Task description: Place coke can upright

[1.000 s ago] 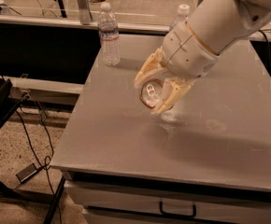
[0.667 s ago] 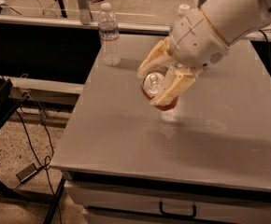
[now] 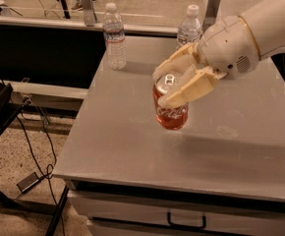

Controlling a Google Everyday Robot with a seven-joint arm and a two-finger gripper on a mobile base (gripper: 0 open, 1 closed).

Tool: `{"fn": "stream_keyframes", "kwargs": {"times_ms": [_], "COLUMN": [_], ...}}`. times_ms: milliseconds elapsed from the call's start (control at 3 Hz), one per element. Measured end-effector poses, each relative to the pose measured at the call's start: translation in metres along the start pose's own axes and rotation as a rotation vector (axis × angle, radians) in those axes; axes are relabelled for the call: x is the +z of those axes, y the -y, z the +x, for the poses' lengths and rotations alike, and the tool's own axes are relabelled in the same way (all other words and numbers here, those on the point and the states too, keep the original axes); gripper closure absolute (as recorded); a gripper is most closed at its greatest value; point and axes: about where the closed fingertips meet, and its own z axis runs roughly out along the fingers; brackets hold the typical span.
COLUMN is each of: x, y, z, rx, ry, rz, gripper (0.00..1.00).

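Note:
The coke can [image 3: 172, 113], red-orange with white script and a silver top, is held nearly upright above the grey table [image 3: 132, 146], near the middle. My gripper [image 3: 171, 82] reaches in from the upper right on a white arm. Its cream fingers [image 3: 186, 93] are closed on the upper part of the can, one on each side of the top. The lower half of the can shows clearly below the fingers.
A clear water bottle [image 3: 114, 36] stands at the table's back left. A second water bottle [image 3: 188, 27] stands at the back, partly behind my arm. A drawer front [image 3: 186, 219] is under the table's near edge. Cables [image 3: 34, 146] lie on the floor at left.
The can has turned from lying tilted with its top facing the camera to nearly upright. My gripper has rotated with it.

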Motion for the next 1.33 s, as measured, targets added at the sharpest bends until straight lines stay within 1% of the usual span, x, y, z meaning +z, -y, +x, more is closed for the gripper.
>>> {"fn": "stream_keyframes", "kwargs": {"times_ms": [333,667,1000,1333], "x": [0.002,0.006,0.012,0.024], "y": [-0.004,-0.007,-0.012,-0.015], "z": [-0.004,-0.003,0.006,0.030], "rx": [0.076,0.062,0.000,0.002], "ry": [0.135,0.171,0.138,0.105], "rz": [0.043,0.103,0.148,0.144], "gripper": [1.00,0.82,0.59,0.35]}}
